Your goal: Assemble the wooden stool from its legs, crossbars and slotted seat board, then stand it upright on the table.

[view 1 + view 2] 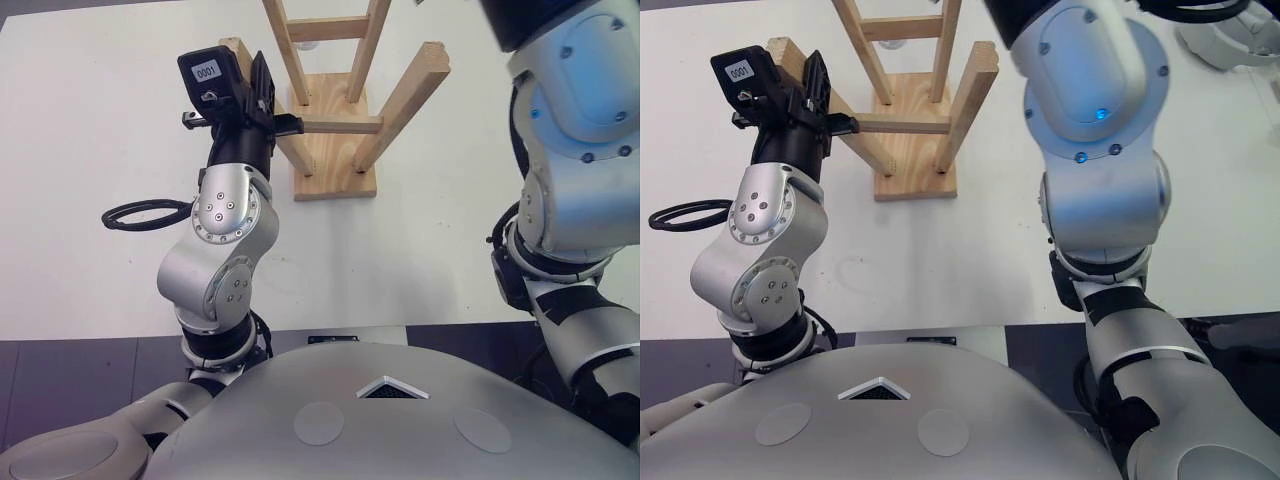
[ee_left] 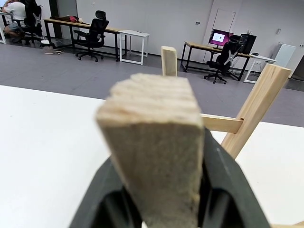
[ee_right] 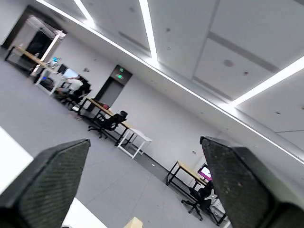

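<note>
The wooden stool stands upside down on the white table, its seat board (image 1: 335, 180) flat on the surface and its legs pointing up. Crossbars (image 1: 340, 124) join the legs. My left gripper (image 1: 258, 98) is shut on the near left leg (image 1: 236, 47), just below its free end. That leg end (image 2: 152, 142) sits between the black fingers (image 2: 225, 190) in the left wrist view. My right gripper (image 3: 142, 190) is raised high, points toward the ceiling and stands open with nothing between its fingers (image 3: 47, 185). The right arm (image 1: 575, 150) rises at the table's right side.
A black cable loop (image 1: 140, 215) sticks out from the left side of my left arm. The table's front edge (image 1: 400, 322) runs close to my body. Bare white table surface (image 1: 90, 120) stretches to the left of the stool.
</note>
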